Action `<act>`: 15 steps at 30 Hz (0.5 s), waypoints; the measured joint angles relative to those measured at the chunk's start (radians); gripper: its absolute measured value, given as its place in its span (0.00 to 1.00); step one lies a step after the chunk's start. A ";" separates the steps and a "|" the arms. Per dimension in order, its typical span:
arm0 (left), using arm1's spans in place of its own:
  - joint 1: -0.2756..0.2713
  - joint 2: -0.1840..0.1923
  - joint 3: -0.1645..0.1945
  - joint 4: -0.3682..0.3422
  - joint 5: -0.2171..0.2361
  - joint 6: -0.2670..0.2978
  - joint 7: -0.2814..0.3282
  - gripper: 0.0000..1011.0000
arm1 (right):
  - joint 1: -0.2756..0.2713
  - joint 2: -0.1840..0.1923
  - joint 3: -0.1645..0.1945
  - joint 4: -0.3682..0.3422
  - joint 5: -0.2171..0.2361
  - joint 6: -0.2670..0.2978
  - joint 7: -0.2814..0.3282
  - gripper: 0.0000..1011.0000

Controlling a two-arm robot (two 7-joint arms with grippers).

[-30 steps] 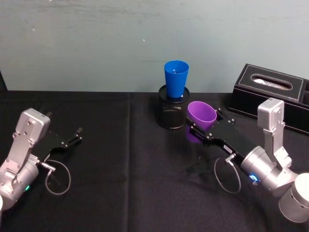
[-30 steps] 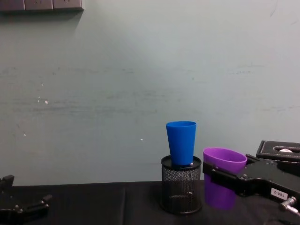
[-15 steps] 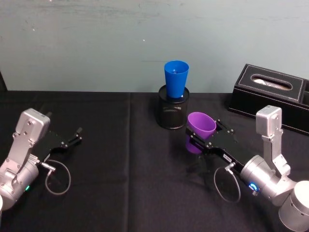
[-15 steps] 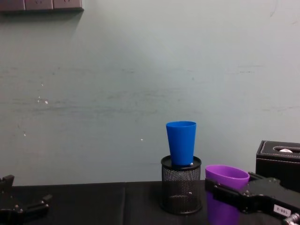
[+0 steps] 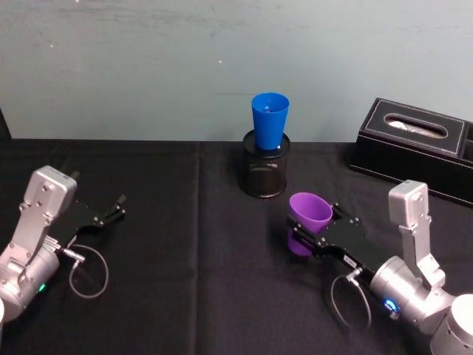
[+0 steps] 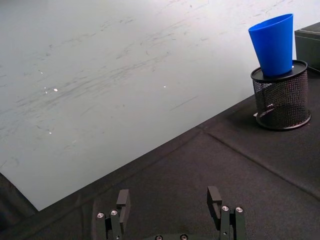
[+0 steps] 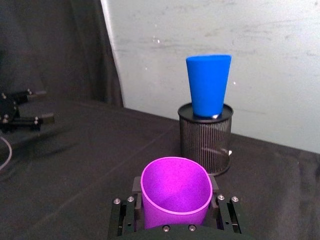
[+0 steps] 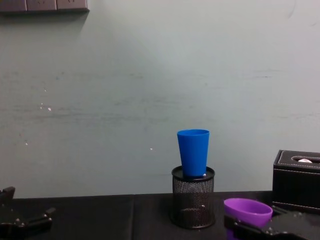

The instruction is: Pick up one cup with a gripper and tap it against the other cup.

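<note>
Right gripper [image 5: 316, 228] clamped on purple cup [image 5: 310, 209], upright, right of tabletop [image 5: 185, 259] centre, apart from blue cup [image 5: 269, 118]. Blue cup stands on mesh pen holder [image 5: 264, 177] near back edge. Left gripper [image 6: 168, 200] idle by left edge, fingers apart.

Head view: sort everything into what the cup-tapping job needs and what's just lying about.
Job: purple cup, held in right gripper; blue cup.
Lying about: mesh pen holder under the blue cup; black tissue box; left gripper, idle, open.
</note>
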 joint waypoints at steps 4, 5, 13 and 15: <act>0.000 0.000 0.000 0.000 0.000 0.000 0.000 1.00 | -0.007 0.000 0.000 0.003 -0.005 -0.001 -0.005 0.73; 0.000 0.000 0.000 0.000 0.000 0.000 0.000 1.00 | -0.009 -0.001 0.000 0.006 -0.007 -0.005 -0.005 0.73; 0.000 0.000 0.000 0.000 0.000 0.000 0.000 1.00 | -0.009 -0.006 0.002 0.021 -0.011 -0.031 0.000 0.73; 0.000 0.000 0.000 0.000 0.000 0.000 0.000 1.00 | -0.007 -0.010 0.002 0.030 -0.012 -0.038 0.003 0.73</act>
